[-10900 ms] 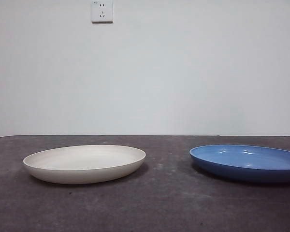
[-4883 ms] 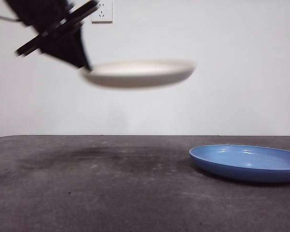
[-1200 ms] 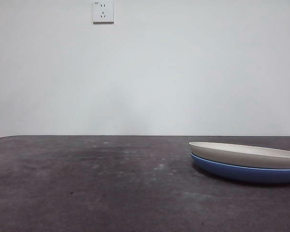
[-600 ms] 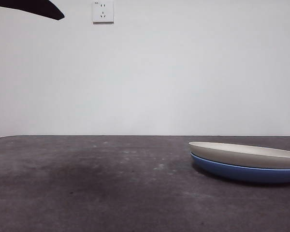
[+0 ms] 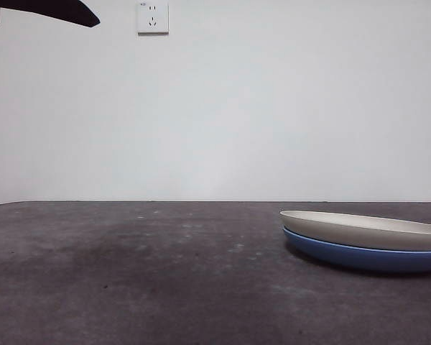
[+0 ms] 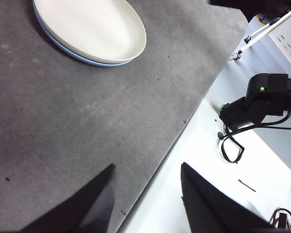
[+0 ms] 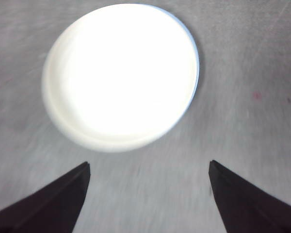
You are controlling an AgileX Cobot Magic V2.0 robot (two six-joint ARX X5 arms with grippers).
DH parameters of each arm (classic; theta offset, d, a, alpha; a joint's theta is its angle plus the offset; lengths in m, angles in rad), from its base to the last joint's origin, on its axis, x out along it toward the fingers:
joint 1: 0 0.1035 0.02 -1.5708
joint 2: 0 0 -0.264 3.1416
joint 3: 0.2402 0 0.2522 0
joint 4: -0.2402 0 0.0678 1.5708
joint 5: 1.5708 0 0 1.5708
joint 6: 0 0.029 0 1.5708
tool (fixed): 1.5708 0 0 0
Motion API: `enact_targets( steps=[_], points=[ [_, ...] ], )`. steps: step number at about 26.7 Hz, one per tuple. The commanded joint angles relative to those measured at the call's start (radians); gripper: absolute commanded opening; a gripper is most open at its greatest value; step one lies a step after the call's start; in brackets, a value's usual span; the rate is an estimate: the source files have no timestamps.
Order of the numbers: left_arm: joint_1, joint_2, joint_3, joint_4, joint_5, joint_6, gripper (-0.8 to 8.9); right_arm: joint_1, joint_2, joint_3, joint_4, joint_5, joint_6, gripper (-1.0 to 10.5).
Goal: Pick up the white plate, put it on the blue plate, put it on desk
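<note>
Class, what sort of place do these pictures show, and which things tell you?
Probably a robot test room: a bare white wall with a socket, a rough grey desk, cabled equipment beside it.

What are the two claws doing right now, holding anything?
Left gripper: open, holding nothing, over the desk edge.
Right gripper: open, holding nothing, above the white plate stacked on the blue plate.

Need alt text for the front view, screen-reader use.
A cream-white plate sits stacked on a glossy blue plate at the right of a dark grey desk. A black arm tip shows at the top left, near a wall socket.
</note>
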State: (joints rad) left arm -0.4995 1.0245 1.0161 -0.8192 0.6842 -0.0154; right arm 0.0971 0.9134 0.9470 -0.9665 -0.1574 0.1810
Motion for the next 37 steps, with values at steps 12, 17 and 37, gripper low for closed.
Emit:
enact_targets(
  steps=[12, 17, 37],
  points=[
    [-0.005, 0.008, 0.011, 0.005, 0.006, 0.027, 2.18, -0.143, 0.446, 0.008, 0.269, -0.125, -0.092, 3.4],
    [-0.005, 0.008, 0.011, 0.005, 0.006, 0.027, 2.18, -0.146, 0.536, 0.008, 0.325, -0.142, -0.092, 3.4],
    [-0.005, 0.008, 0.011, 0.005, 0.006, 0.026, 2.18, -0.146, 0.748, 0.008, 0.473, -0.157, -0.088, 1.6]
  ],
)
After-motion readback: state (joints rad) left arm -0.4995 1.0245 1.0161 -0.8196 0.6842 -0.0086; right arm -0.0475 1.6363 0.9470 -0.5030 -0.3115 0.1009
